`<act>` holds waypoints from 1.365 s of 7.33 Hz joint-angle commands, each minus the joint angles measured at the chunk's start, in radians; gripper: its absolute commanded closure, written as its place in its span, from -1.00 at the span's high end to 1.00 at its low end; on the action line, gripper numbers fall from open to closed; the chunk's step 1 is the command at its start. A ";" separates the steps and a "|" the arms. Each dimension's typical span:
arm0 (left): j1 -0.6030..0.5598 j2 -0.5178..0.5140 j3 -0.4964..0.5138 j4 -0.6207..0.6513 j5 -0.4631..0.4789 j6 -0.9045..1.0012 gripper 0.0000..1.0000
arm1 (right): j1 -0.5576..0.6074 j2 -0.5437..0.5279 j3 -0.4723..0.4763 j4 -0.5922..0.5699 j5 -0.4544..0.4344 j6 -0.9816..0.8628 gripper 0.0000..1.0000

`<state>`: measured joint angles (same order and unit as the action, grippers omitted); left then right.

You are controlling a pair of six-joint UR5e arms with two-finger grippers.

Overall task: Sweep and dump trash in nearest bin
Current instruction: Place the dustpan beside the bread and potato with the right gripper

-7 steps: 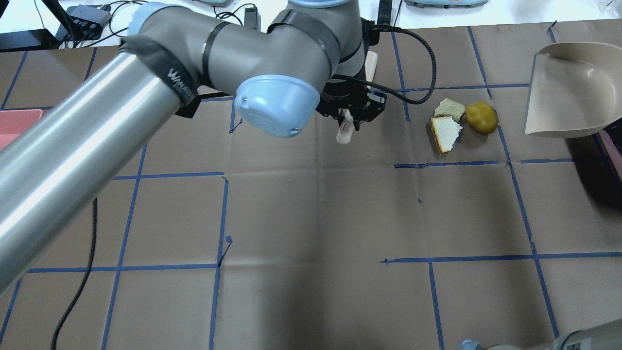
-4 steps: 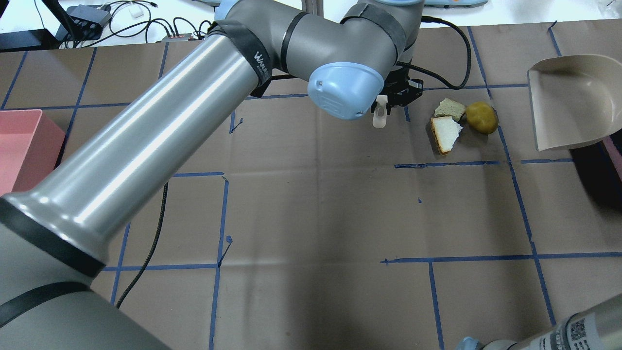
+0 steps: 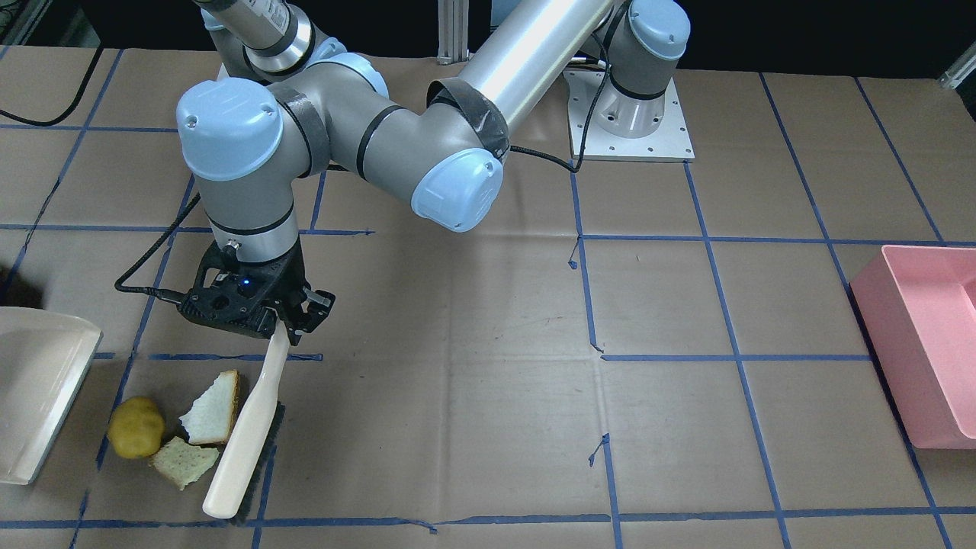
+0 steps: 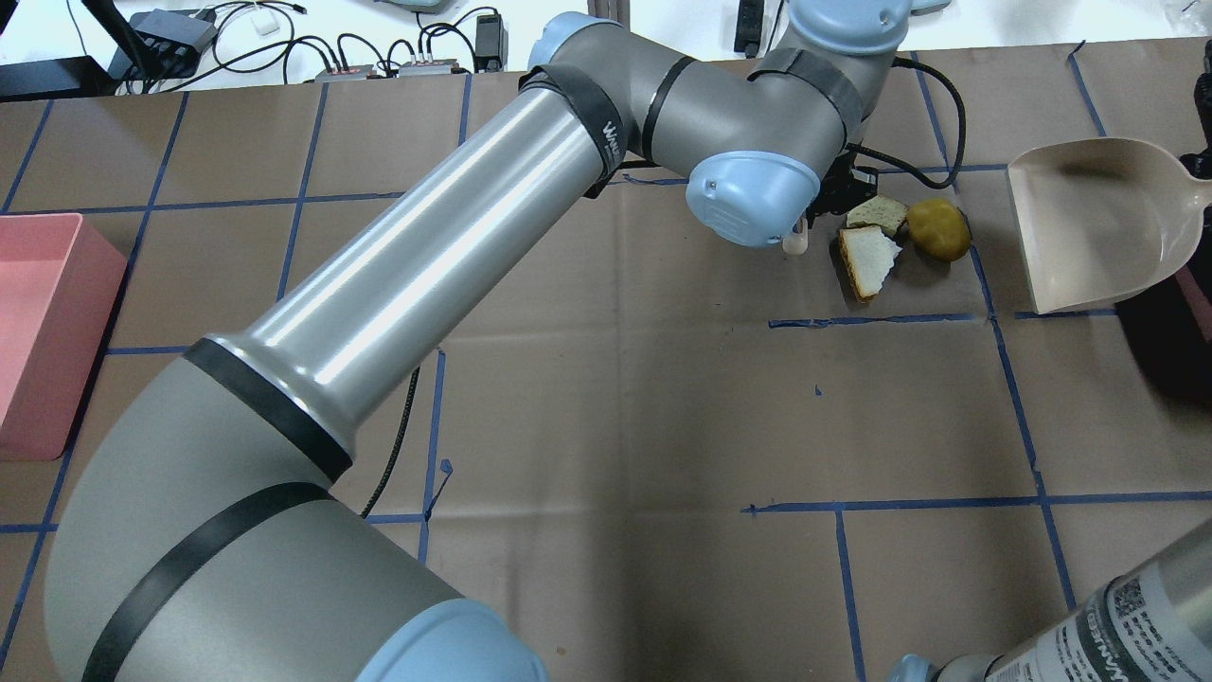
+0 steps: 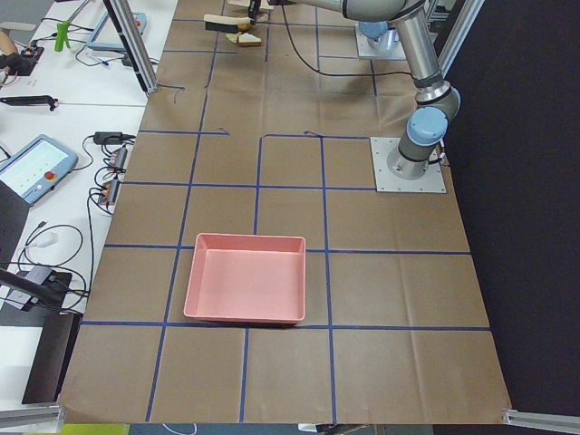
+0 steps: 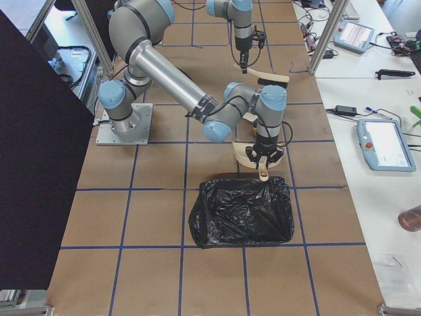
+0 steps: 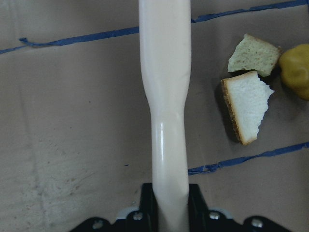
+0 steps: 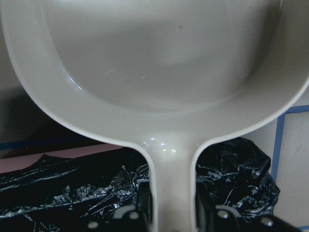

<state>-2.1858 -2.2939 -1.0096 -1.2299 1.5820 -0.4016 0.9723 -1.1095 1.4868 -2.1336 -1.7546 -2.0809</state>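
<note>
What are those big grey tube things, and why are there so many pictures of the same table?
Those are two robot arms, a bit like huge bendy elbows. Each one ends in a pincer that grabs things. The pictures come from cameras in different spots: one above, one across the table, one at each end, and a tiny one on each wrist.

The left pincer holds a cream brush with dark bristles underneath. Next to the brush, on the brown table, lies the trash: a yellow ball, a white bread piece and a pale bread piece.

The right pincer holds a beige dustpan on the other side of the trash. A black bag bin sits near the dustpan, and a pink bin sits far away.
</note>
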 commanded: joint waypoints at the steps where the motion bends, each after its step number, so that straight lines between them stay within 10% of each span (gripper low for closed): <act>1: -0.043 -0.048 0.012 -0.005 0.083 -0.008 -1.00 | 0.002 0.045 -0.009 -0.002 0.012 -0.027 -0.96; 10: -0.138 -0.167 0.109 -0.103 0.142 -0.161 -1.00 | 0.054 0.091 -0.016 -0.028 0.079 -0.033 -0.96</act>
<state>-2.3135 -2.4560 -0.9083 -1.3151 1.7242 -0.5367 1.0153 -1.0254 1.4711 -2.1612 -1.6745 -2.1087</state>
